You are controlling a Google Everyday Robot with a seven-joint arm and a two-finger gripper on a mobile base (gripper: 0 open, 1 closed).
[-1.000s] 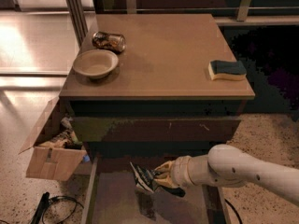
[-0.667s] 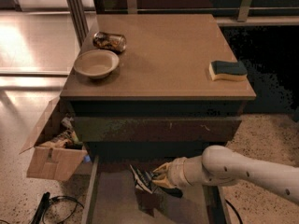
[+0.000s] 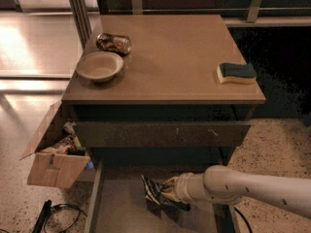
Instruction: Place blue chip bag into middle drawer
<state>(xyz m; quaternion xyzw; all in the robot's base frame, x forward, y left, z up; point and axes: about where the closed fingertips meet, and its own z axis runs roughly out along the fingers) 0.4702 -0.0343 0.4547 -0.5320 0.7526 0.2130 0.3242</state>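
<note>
The blue chip bag (image 3: 151,192) is a dark, wrinkly foil bag held just above the floor of the open middle drawer (image 3: 119,212). My gripper (image 3: 165,191) comes in from the right on a white arm and is shut on the bag's right side. The drawer is pulled out below the cabinet, with a pale grey-tan floor and thin side walls. The bag's lower part casts a shadow on the drawer floor.
On the cabinet top stand a tan bowl (image 3: 99,66), a shiny can (image 3: 113,43) on its side, and a blue-topped yellow sponge (image 3: 236,73). The scuffed upper drawer front (image 3: 160,134) is above the open drawer. A cardboard box (image 3: 54,157) and cables (image 3: 48,215) are at left.
The arm has moved down toward the drawer floor, carrying the bag with it. The bag stays in the grip over the drawer.
</note>
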